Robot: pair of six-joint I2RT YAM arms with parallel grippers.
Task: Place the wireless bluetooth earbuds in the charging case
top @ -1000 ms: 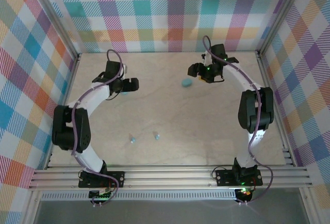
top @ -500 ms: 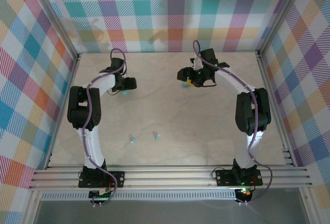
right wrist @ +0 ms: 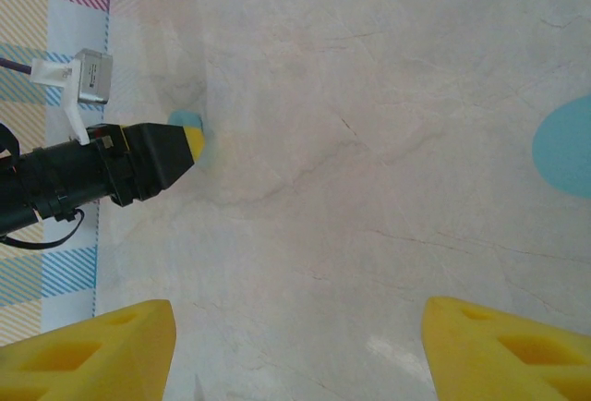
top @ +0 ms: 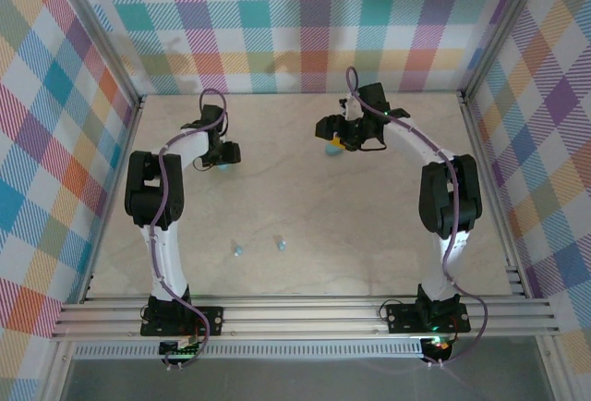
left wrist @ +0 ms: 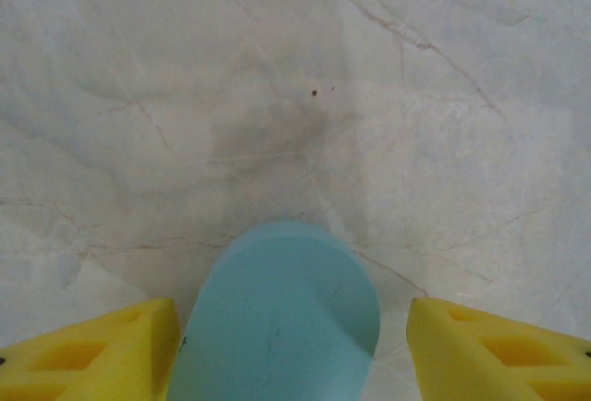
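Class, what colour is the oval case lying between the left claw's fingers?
Light blue; the left wrist view shows the case best.

Colour survey: pastel enclosure, pale worktop.
Plaid fabric walls (top: 305, 22) in orange, teal, purple, yellow and white; cream marble-veined tabletop (top: 351, 225); light-blue oval plastic case (left wrist: 277, 318); two tiny light-blue plastic earbuds (top: 238, 251); yellow plastic gripper fingers (left wrist: 92, 359); black-and-white robot arms (top: 152, 202) with purple cables (top: 165, 188).
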